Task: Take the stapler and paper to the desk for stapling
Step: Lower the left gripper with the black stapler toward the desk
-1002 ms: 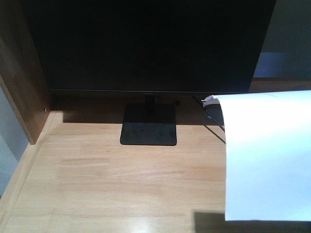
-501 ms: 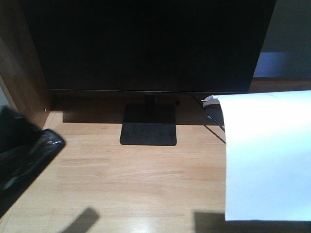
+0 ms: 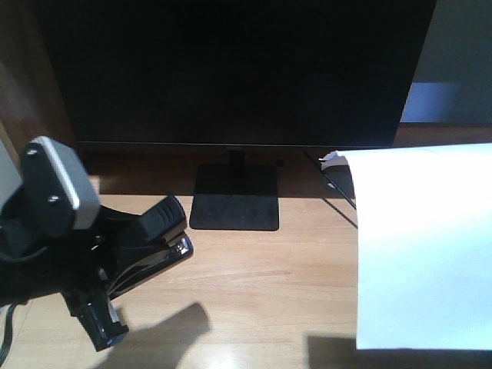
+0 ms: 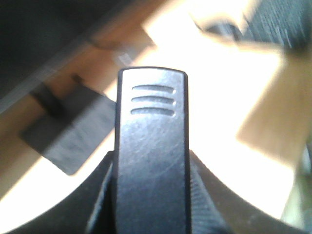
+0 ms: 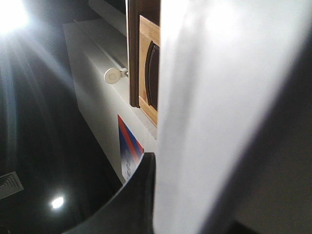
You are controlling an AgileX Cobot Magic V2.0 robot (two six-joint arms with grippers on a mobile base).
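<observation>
Since half a sec ago the left gripper (image 4: 152,202) has come much further in over the desk (image 3: 261,284), from the left edge twd the middle. It is squeezed tight on the stapler (image 4: 151,141), w/ one finger on each side. The stapler is up in the air, its shadow on the wood below. The paper (image 3: 423,246) hasn't moved. It hangs on the right, above the desk, pinched by the right gripper (image 5: 152,195) (only one black finger shows). A big dark monitor (image 3: 231,69) stands behind.

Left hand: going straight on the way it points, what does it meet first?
Probably the monitor base, stapler first, since the left hand holds it out front. Only bare desk lies between. Depth is unclear, so it may pass beside.
</observation>
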